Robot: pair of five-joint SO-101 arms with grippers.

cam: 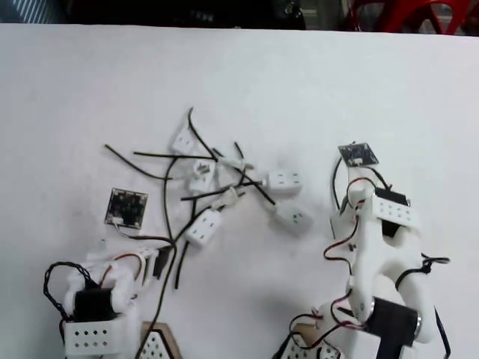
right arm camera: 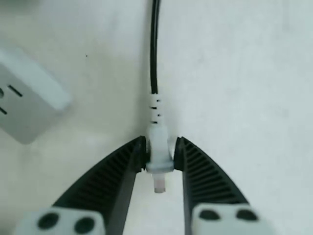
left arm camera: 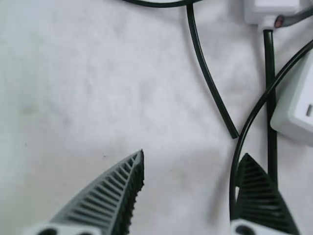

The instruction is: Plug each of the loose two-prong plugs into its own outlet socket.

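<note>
My right gripper (right arm camera: 159, 144) is shut on a small white two-prong plug (right arm camera: 158, 152) whose black cord (right arm camera: 154, 49) runs straight away from it over the table. A white outlet socket (right arm camera: 24, 105) lies off to one side of that plug. My left gripper (left arm camera: 193, 156) is open just above the table, with a black cord (left arm camera: 244, 142) curving past one finger (left arm camera: 257, 188) and part of a white socket (left arm camera: 296, 105) beyond. In the high view, the right arm (cam: 372, 239) stands at the right and the left arm (cam: 93, 303) at the bottom left. Several sockets (cam: 284, 180) and plugs (cam: 228, 196) lie tangled mid-table.
Loose black cords (cam: 142, 168) spread out from the pile. Small dark camera boards sit at the left (cam: 126, 207) and right (cam: 358, 154). The white tabletop (cam: 247, 67) stretches back to its far edge. A wooden piece (cam: 157, 344) sits at the front edge.
</note>
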